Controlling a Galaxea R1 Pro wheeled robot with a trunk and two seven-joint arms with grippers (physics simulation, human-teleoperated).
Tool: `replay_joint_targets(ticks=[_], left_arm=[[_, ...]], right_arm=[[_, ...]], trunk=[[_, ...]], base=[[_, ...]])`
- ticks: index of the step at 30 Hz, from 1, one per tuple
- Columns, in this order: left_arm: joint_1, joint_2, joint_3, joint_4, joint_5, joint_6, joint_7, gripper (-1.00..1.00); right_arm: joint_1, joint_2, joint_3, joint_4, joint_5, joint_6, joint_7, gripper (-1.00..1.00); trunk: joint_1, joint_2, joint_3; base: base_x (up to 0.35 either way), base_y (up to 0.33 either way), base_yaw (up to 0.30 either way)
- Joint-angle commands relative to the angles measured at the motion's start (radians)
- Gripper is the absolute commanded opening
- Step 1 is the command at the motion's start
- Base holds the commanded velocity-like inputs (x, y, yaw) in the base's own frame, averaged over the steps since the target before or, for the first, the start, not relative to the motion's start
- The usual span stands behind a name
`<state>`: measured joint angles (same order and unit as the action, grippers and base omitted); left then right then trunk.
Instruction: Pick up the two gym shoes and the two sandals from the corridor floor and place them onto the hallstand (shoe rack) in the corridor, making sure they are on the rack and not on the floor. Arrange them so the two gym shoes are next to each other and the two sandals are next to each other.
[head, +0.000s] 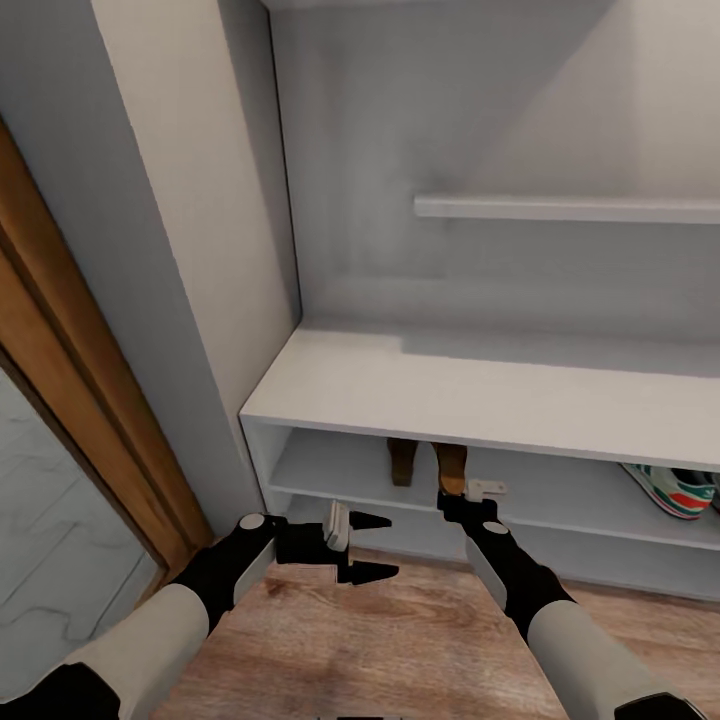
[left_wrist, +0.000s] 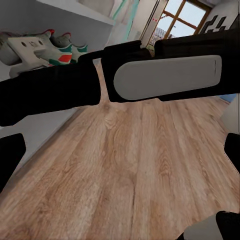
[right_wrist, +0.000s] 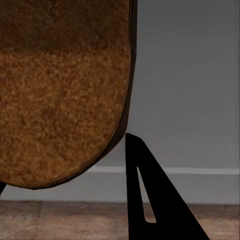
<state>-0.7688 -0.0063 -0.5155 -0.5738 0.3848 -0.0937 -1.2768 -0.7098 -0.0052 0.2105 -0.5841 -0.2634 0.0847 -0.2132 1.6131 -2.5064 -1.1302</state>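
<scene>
**Second sandal going in beside the first**

The right gripper (head: 452, 497) is reaching into the lower shelf of the hallstand (head: 480, 395), its fingers clamping the heel of a sandal (head: 451, 467). It is carrying that sandal just beside the other sandal (head: 402, 461), probably so the pair ends up side by side as the task asks. Whether the held one is already resting on the shelf board is hard to tell. In the right wrist view the held sandal (right_wrist: 62, 90) is showing a grainy tan insole with a dark brown rim and a rounded end, with one dark fingertip (right_wrist: 150, 195) beside it.

The two gym shoes (head: 672, 490) are sitting together further along the same shelf, cream-white with green stripes and orange-red patches; they also show in the left wrist view (left_wrist: 47, 49).

The left gripper (head: 372, 547) is hovering over the corridor floor (head: 400, 640) in front of the rack, fingers spread and holding nothing, likely parked clear of the working arm.
</scene>
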Motion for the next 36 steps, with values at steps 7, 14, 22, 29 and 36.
replay_joint_targets(ticks=[7, 14, 22, 29, 36], left_arm=[[0.000, -0.065, -0.005, 0.034, 0.008, -0.009, 0.000, 1.00], [0.000, -0.069, -0.005, 0.038, 0.008, -0.009, -0.001, 1.00], [0.000, -0.069, -0.006, 0.038, 0.008, -0.009, -0.001, 1.00], [0.000, -0.069, -0.005, 0.038, 0.008, -0.009, -0.001, 1.00], [0.000, -0.069, -0.005, 0.038, 0.007, -0.009, -0.002, 1.00]], right_arm=[[0.000, -0.001, 0.006, -0.002, -0.004, 0.006, -0.008, -1.00], [0.000, 0.000, 0.006, -0.002, -0.004, 0.006, -0.008, -1.00], [0.000, -0.001, 0.006, -0.002, -0.004, 0.006, -0.008, -1.00], [0.000, -0.001, 0.006, -0.002, -0.004, 0.006, -0.008, -1.00], [0.000, -0.001, 0.006, -0.002, -0.004, 0.006, -0.008, -1.00]], trunk=[[0.000, 0.000, -0.001], [0.000, 0.000, -0.001], [0.000, 0.000, -0.001], [0.000, 0.000, -0.001], [0.000, 0.000, -0.001]], base=[[0.071, 0.000, 0.000], [0.178, 0.000, 0.000], [0.153, 0.000, 0.000], [0.048, 0.000, 0.000], [0.090, 0.000, 0.000]])
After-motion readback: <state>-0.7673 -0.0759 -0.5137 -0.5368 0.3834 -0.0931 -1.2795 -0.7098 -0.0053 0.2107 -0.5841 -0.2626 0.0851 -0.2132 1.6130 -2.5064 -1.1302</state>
